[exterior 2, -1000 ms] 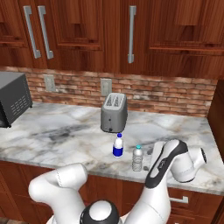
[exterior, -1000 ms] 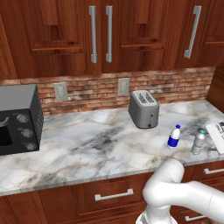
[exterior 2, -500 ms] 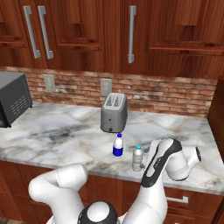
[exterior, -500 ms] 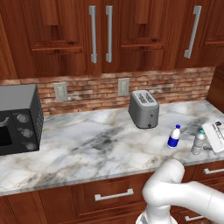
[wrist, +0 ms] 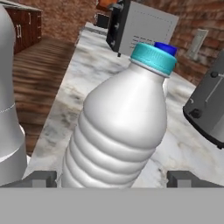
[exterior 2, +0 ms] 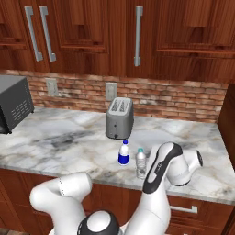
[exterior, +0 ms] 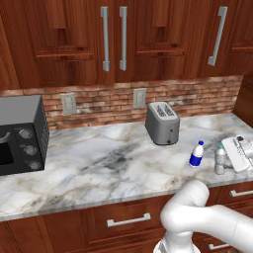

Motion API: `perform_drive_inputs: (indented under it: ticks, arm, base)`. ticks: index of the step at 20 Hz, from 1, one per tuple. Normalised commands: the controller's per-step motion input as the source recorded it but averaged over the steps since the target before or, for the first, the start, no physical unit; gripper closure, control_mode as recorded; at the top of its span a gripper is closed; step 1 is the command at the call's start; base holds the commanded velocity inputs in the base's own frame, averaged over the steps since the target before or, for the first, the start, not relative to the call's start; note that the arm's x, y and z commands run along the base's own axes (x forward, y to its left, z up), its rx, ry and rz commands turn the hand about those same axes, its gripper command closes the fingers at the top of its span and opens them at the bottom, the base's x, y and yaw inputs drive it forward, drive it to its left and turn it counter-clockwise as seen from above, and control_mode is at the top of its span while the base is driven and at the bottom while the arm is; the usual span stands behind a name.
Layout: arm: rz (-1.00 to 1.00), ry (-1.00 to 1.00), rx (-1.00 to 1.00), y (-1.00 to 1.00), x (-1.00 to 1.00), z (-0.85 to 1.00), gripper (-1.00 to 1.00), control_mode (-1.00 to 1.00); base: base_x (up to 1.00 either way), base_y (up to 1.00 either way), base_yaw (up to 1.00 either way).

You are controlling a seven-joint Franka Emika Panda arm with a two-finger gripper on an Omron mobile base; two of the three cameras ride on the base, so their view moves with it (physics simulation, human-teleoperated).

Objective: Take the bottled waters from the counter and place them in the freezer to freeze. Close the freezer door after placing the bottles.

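Two water bottles (exterior: 196, 154) (exterior: 220, 159), one toaster (exterior: 162, 123), one microwave (exterior: 21, 133), and two wall plugs (exterior: 68, 104) (exterior: 140, 98).

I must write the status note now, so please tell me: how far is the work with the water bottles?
Nothing looks done yet: both bottled waters still stand on the counter, in front of the toaster. In hand: the open claw sits at the clear ribbed bottle, one fingertip on each side, not closed. The blue-labelled bottle stands beside it. Left: grasp, carry both to the freezer, close its door.

The arm reaches low and right, its tool (wrist: 112, 179) level (jaws spread wide).
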Motion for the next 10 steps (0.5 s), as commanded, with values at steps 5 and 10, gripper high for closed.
perform_drive_inputs:
  ticks: [5, 10]
  arm:
    - [0.00, 0.00, 0.02, 0.22, 0.00, -0.05, 1.00, -1.00]
    - [0.00, 0.00, 0.01, 0.01, 0.00, 0.00, 1.00, -1.00]
  base:
    - [0.00, 0.00, 0.00]
    - [0.00, 0.00, 0.00]
